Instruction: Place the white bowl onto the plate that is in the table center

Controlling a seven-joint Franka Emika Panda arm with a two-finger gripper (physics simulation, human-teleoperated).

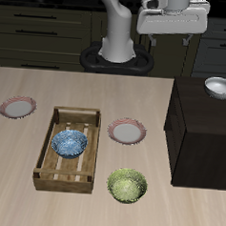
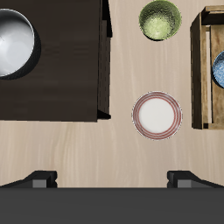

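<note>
The white bowl (image 1: 220, 88) sits upright on top of the black cabinet block (image 1: 194, 140) at the side of the table (image 1: 16, 165). The wrist view also shows the white bowl (image 2: 13, 44), its greyish inside facing up. The plate (image 1: 127, 132) with the pinkish-red rim lies flat and bare in the table center, and the wrist view shows the plate (image 2: 157, 115) beside the cabinet. My gripper (image 1: 174, 31) hangs high above the back of the table, well apart from the bowl. The gripper (image 2: 112, 179) is open with its fingertips (image 2: 39, 179) wide apart and nothing between them.
A wooden tray (image 1: 57, 116) beside the center plate holds a blue patterned bowl (image 1: 70, 143). A yellow-green bowl (image 1: 127, 186) stands near the table's front edge. A second red-rimmed plate (image 1: 18, 106) lies at the far side of the tray.
</note>
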